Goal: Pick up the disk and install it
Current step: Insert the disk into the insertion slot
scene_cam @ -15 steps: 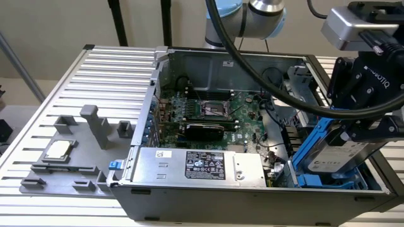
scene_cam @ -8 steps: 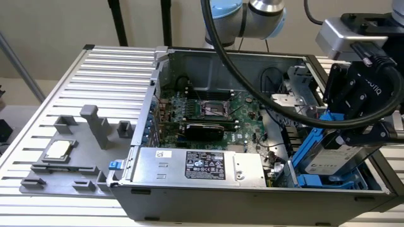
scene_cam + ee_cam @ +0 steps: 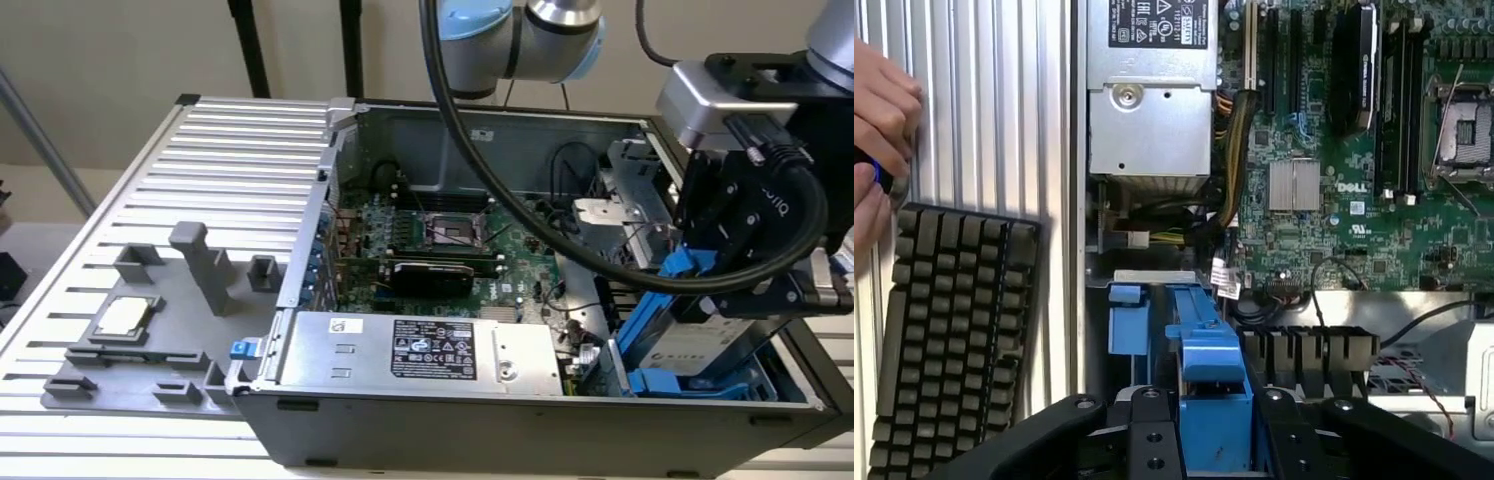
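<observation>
Grey fixture (image 3: pixel 174 322) lies at the exterior view's left, with a chip (image 3: pixel 120 318) seated in it. Next we meet the open case (image 3: pixel 534 430), the power supply (image 3: pixel 414 350) along its near wall and the motherboard (image 3: pixel 441 235) behind. At the exterior view's right we see the gripper (image 3: pixel 731 300), jaws closed on the disk (image 3: pixel 687 348), which stands steeply tilted with its lower end inside that end of the case. From the wrist we see the disk (image 3: pixel 1209 350) by its blue rail, clamped between the fingers (image 3: pixel 1149 430). A keyboard (image 3: pixel 949 330) and a hand (image 3: pixel 879 130) lie outside the case.
</observation>
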You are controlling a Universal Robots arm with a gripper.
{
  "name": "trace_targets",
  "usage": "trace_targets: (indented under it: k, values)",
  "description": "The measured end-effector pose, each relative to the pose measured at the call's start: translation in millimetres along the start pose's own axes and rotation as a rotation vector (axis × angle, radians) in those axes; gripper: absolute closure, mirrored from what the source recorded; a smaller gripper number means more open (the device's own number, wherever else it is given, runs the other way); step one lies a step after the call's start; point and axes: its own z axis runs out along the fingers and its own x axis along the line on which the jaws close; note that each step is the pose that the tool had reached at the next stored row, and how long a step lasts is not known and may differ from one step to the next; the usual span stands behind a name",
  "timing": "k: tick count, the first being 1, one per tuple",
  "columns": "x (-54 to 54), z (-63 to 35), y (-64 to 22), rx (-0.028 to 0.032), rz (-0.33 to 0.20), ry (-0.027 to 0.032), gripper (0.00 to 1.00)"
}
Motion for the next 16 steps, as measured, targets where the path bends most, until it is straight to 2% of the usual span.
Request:
trace_targets:
  k: [10, 16]
  values:
    - [0.1, 14.9, -0.1, -0.0006, -0.007, -0.0005, 1.0]
    - [0.3, 22.9, 0.0, -0.0033, -0.009, -0.0005, 1.0]
